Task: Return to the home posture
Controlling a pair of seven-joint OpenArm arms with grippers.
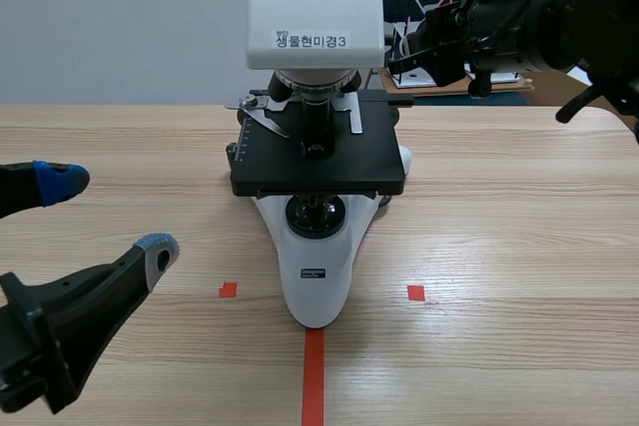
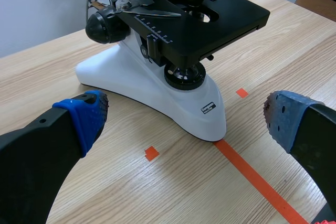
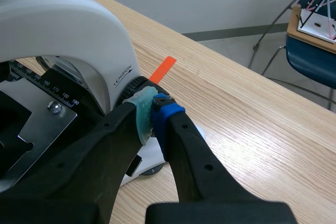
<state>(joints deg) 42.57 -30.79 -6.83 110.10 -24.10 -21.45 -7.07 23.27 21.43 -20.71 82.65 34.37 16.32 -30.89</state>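
Pale wood makes up the table [image 1: 519,226], and a big white and black microscope [image 1: 318,286] stands in the middle of it. Its rounded white foot points at the robot. The foot sits on the far end of an orange-red tape line [image 1: 313,378], and a small orange-red square [image 1: 228,290] lies on each side of it. The left hand [image 1: 108,214] is low over the table. It is off to the left of the microscope and does not touch it. It is wide open, with its two blue-tipped fingers far apart and nothing between them. The right arm is up high on the other side. Its right hand [image 3: 153,109] is closed, with the grey-green pad and the blue pad pressed together. The tips are well above a black ribbed ring [image 3: 137,83] on the side of the microscope, by the word TENSION. Past the table's far edge there is a blue chair [image 3: 310,56] on the floor.
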